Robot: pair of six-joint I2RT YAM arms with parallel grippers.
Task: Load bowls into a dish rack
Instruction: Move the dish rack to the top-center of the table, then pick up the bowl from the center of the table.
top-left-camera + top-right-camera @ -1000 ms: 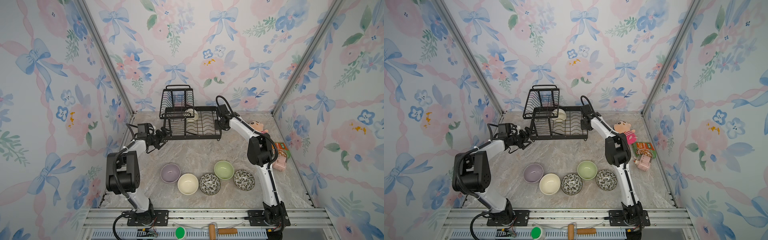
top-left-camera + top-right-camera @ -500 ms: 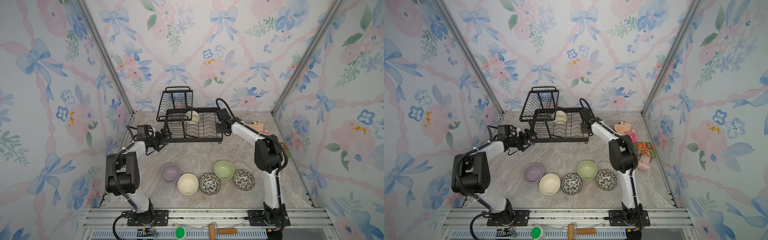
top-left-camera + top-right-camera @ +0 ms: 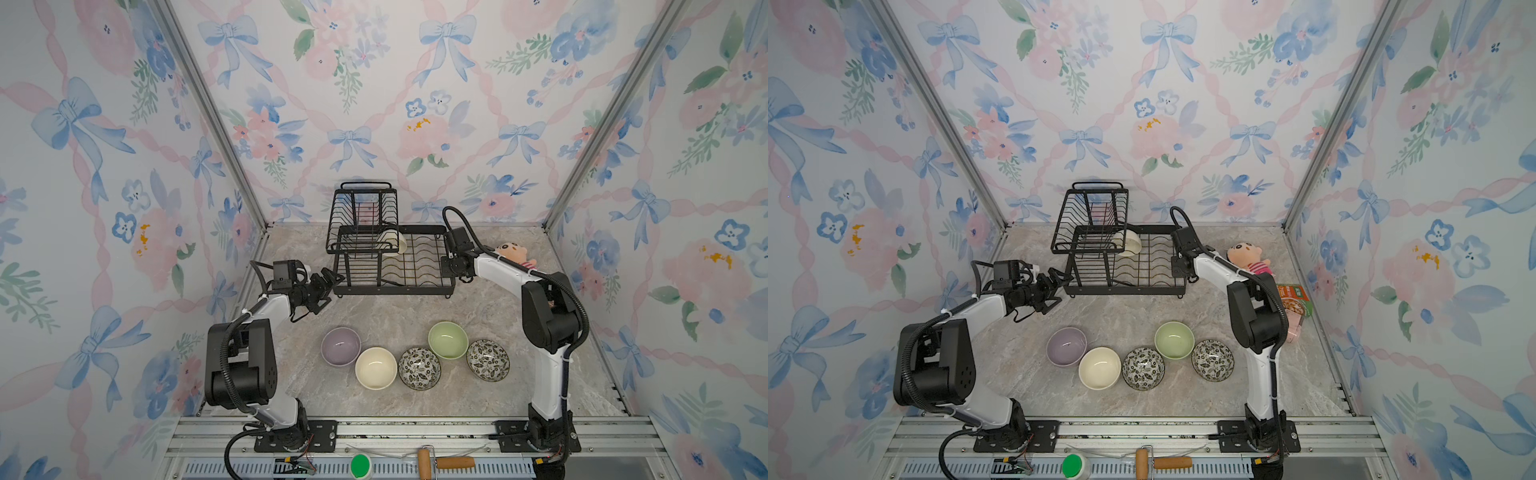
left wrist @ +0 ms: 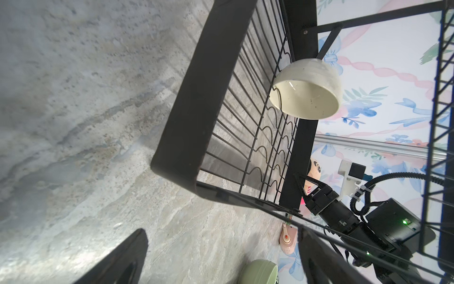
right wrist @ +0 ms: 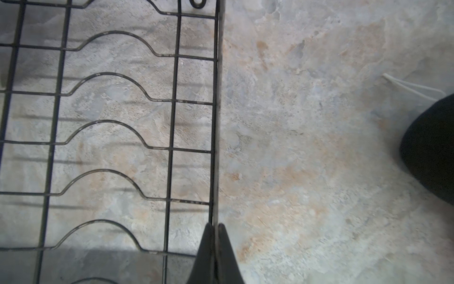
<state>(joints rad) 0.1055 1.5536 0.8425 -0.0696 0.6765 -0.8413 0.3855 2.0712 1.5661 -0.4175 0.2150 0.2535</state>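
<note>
Black wire dish rack [image 3: 395,291] at the back of the table [image 3: 399,316], cream bowl [image 3: 392,242] tipped on edge in its base tray beside the raised basket. Right fingers [image 5: 205,253] pinched on the rack's right rim. Left fingers [image 4: 122,260] spread wide at its left end. Five more bowls [image 3: 375,368] loose on the table in front.

dish rack [image 3: 361,250] dragged forward toward bowls on table, also slightly to robot's right. cream bowl [image 3: 394,241] standing in it rode along. right gripper [image 3: 449,268], pinched on rack's right rim, came forward with it. right arm [image 3: 548,311] elbow swung outward: plush doll [image 3: 513,251] now more covered, snack packet [image 3: 1296,301] now partly covered.
</note>
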